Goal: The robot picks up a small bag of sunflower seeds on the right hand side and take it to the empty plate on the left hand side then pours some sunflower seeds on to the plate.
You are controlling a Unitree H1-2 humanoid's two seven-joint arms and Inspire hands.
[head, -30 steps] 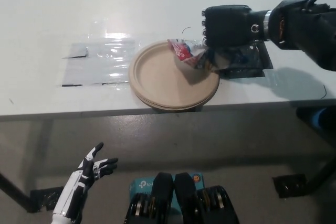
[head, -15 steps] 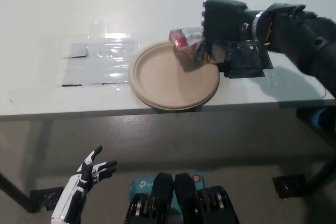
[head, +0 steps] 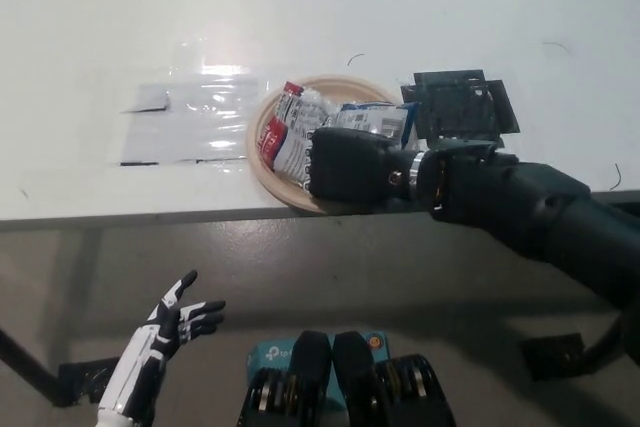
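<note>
My black right hand [head: 347, 165] is shut on the small bag of sunflower seeds [head: 300, 129], a red, white and clear packet, and holds it over the tan plate [head: 262, 127]. The hand and bag cover most of the plate, so I cannot tell whether seeds lie on it. The bag's red-and-white end points toward the plate's left rim. My white left hand [head: 168, 329] rests open below the table edge at the lower left.
A clear plastic sheet [head: 185, 119] lies flat on the white table left of the plate. A dark square pad [head: 458, 105] sits right of the plate. The table's front edge [head: 120, 219] runs just below the plate.
My right hand has swung from the plate's far right rim down across to its near side, carrying the bag over the plate and turning it. The left hand has hardly moved.
</note>
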